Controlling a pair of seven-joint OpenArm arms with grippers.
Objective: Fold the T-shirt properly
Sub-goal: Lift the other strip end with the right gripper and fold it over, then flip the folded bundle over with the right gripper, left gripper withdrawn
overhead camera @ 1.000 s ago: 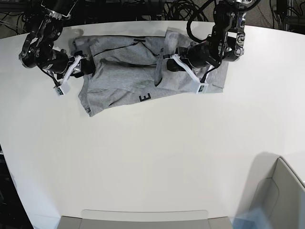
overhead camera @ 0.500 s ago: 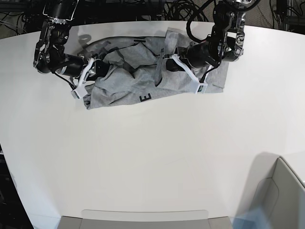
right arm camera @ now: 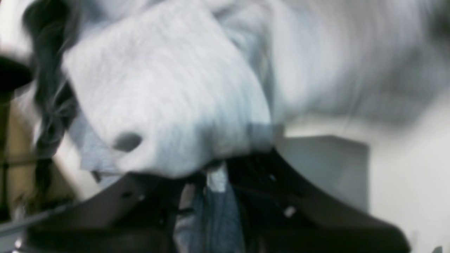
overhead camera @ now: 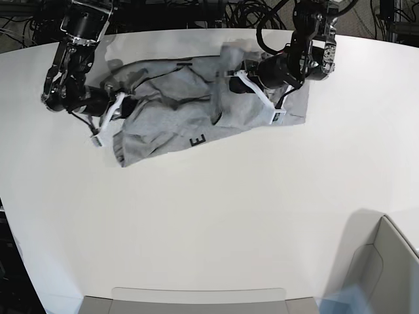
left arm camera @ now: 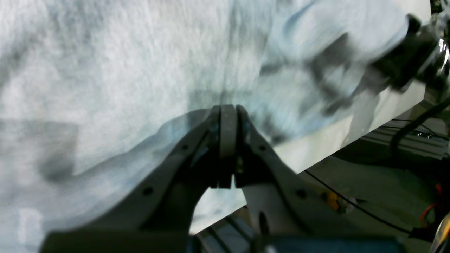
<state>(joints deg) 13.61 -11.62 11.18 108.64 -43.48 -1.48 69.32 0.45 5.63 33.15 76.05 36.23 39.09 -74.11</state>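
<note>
The grey T-shirt lies crumpled near the far edge of the white table, with a black letter E showing on its near side. My left gripper is at the shirt's right part, its jaws pressed together on a raised fold. In the left wrist view the shut fingertips meet the cloth, which lies behind the fingers. My right gripper is at the shirt's left edge. The right wrist view is blurred; a bunch of cloth sits pinched between the right gripper's jaws.
A grey bin stands at the table's near right corner. A flat tray edge lies along the near side. Cables hang behind the far table edge, close to both arms.
My right gripper moved in onto the shirt's left edge and closed on it, bunching the cloth. The left gripper stayed almost where it was.
</note>
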